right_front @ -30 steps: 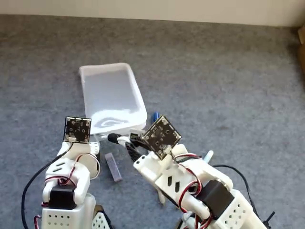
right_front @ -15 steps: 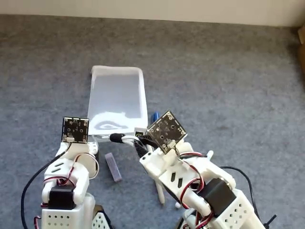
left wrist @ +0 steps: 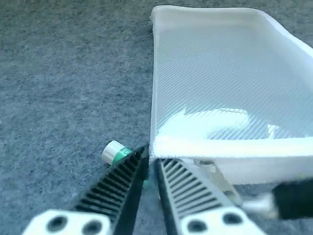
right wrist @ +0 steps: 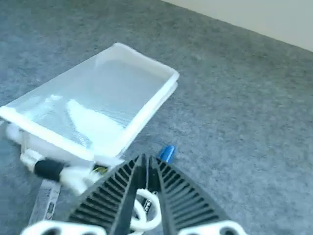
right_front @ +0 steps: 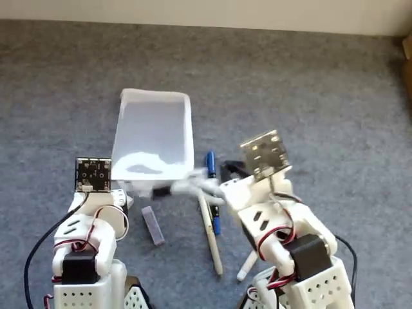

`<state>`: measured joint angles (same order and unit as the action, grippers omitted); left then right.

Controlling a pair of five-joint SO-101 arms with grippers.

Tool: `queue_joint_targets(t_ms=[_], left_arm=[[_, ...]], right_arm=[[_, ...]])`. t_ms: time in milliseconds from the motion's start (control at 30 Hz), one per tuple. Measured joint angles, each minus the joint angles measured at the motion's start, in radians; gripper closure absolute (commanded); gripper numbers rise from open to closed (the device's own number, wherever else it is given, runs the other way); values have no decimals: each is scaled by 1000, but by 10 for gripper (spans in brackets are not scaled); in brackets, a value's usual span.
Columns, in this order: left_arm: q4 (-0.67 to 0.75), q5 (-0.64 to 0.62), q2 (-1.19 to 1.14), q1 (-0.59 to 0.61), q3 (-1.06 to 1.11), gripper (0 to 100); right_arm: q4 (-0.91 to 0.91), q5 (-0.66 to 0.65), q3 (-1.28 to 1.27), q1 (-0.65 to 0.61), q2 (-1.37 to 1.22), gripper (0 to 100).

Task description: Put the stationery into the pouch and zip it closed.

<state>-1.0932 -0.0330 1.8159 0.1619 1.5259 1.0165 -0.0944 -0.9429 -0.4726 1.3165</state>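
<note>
The translucent white pouch (right_front: 154, 135) lies on the grey carpet, its open end toward the arms. My left gripper (left wrist: 149, 169) is shut on the pouch's (left wrist: 220, 73) near corner. My right gripper (right wrist: 145, 169) is shut on nothing, above a white cord loop (right wrist: 146, 211) just off the pouch's (right wrist: 98, 93) mouth, next to a blue pen's cap (right wrist: 167, 152). A black-wrapped part of the cord lies at the pouch's mouth. On the carpet between the arms lie the blue pen (right_front: 212, 193), a pale pen (right_front: 211, 241), a purple eraser (right_front: 153, 225) and a white marker (right_front: 248, 264).
A small white and green capped item (left wrist: 113, 152) lies beside the left fingers, just off the pouch corner. Open carpet stretches beyond and to the right of the pouch. A pale wall edge (right_front: 206, 13) runs along the far side.
The pouch's far end has swung right, so it lies straighter. My right arm has drawn back to the right, uncovering the pens. The left arm has barely moved.
</note>
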Motion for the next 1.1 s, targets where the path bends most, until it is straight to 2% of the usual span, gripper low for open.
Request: queue_joint_targets(t_ms=[200,367,567,800,933,1100], left_arm=[[0,0,0,9,2,994],[0,0,0,9,2,994],[0,0,0,9,2,994],[0,0,0,9,2,994],[0,0,0,9,2,994],[0,0,0,9,2,994]], right_arm=[[0,0,14,117,2,993],[0,0,14,114,2,981],[9,0,-12,-110,2,794],[5,0,-161,-353,-2,793],[2,0,-170,-427,-98,793],[-34,0,-167,-442,-353,793]])
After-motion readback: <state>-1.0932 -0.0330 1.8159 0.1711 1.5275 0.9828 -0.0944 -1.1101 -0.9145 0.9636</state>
